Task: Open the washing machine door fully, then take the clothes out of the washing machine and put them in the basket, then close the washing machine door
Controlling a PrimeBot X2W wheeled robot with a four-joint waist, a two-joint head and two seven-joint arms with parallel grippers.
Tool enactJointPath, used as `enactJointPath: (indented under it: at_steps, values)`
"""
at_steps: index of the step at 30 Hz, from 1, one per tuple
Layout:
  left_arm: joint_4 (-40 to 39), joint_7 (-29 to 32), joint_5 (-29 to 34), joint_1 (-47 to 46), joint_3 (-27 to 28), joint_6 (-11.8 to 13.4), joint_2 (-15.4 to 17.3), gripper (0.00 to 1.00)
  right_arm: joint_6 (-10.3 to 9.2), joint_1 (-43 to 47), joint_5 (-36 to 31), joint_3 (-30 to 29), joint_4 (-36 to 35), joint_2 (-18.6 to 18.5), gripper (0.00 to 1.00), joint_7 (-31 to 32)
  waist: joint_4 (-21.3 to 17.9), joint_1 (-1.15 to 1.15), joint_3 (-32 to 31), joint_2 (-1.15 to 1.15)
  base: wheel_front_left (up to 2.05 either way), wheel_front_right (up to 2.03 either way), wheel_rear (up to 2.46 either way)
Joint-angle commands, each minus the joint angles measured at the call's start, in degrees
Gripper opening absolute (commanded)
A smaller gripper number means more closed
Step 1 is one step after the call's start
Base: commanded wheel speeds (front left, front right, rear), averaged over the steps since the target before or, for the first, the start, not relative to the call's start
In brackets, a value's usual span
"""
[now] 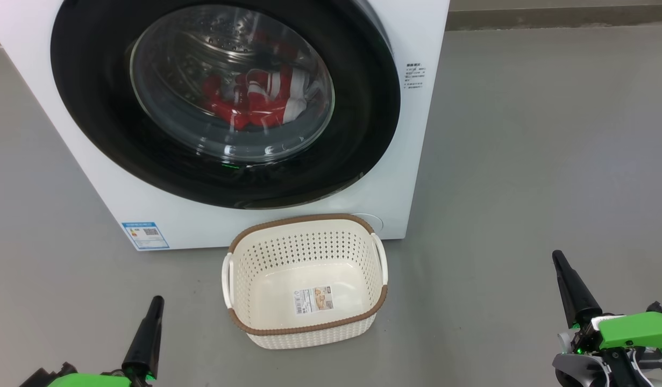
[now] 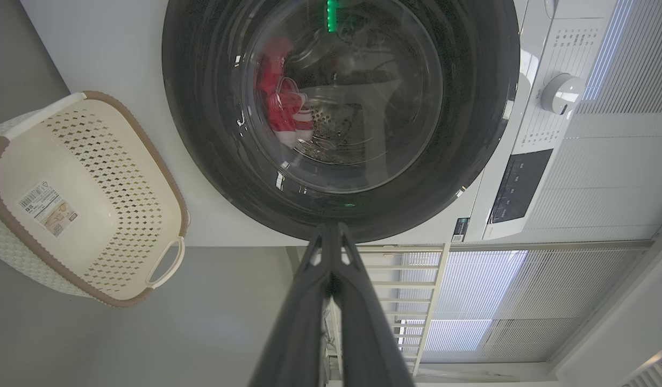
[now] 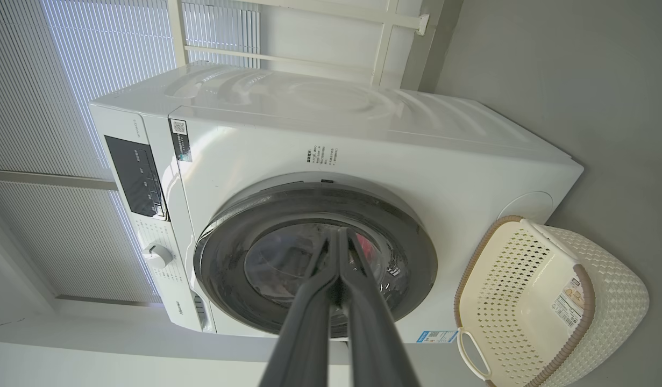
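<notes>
Standing shut, door blocks clothes; basket just below.

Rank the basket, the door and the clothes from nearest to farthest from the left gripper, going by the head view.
1. Basket: on the floor, just to the right of the left gripper.
2. Door: shut, ahead and above, beyond the basket.
3. Clothes: farthest in, behind the door's glass.

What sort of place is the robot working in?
Likely a laundry corner in a home or test room: a white washing machine stands on a grey floor, a basket sits before it, and window blinds hang behind.
</notes>
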Motion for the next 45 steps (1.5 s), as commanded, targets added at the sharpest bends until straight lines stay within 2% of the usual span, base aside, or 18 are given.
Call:
enactJointPath:
  at_steps: [1, 5, 6, 11, 16, 22, 45]
  values:
    - [-1.3, 0.2, 0.6, -2.3, 2.0, -0.4, 0.5, 0.00, -0.04, -2.4, 0.0, 1.0, -1.6, -0.5, 0.00, 0.3, 0.0, 0.00, 0.0, 0.00, 0.00, 0.00, 0.00]
    - [-1.3, 0.2, 0.6, -2.3, 2.0, -0.4, 0.5, 0.00, -0.04, -2.4, 0.0, 1.0, -1.6, -0.5, 0.00, 0.3, 0.0, 0.00, 0.0, 0.00, 0.00, 0.00, 0.00]
    - [0.0, 0.0, 0.0, 0.0, 0.0, 0.0, 0.0, 1.00, 0.00, 0.0, 0.0, 0.0, 0.0, 0.0, 1.00, 0.0, 0.0, 0.00, 0.0, 0.00, 0.00, 0.00, 0.00]
    - [1.3, -0.4, 0.1, 0.9, -0.3, 0.1, -0.3, 1.00, 0.01, 0.8, 0.0, 0.5, 1.6, 0.6, 1.00, -0.3, 0.0, 0.00, 0.1, 0.00, 0.00, 0.00, 0.00]
    - [0.6, -1.2, 0.8, 1.1, -0.3, 0.0, -0.3, 1.00, 0.01, 0.9, -0.3, 1.0, 1.2, 0.5, 1.00, -0.9, 0.1, 0.13, 0.0, 0.00, 0.00, 0.00, 0.00]
    - [-0.1, -2.1, 3.0, 1.4, -0.5, 0.0, -0.1, 1.00, 0.01, 1.1, -1.6, 2.0, 0.9, -0.1, 1.00, -1.9, 0.1, 0.01, 0.2, 0.00, 0.00, 0.00, 0.00]
    - [-2.8, -6.0, 21.6, 2.8, -0.3, -0.1, -0.1, 1.00, 0.00, 1.1, -12.2, 6.1, 1.4, -2.3, 1.00, -6.0, 0.0, 0.00, 0.4, 0.00, 0.00, 0.00, 0.00]
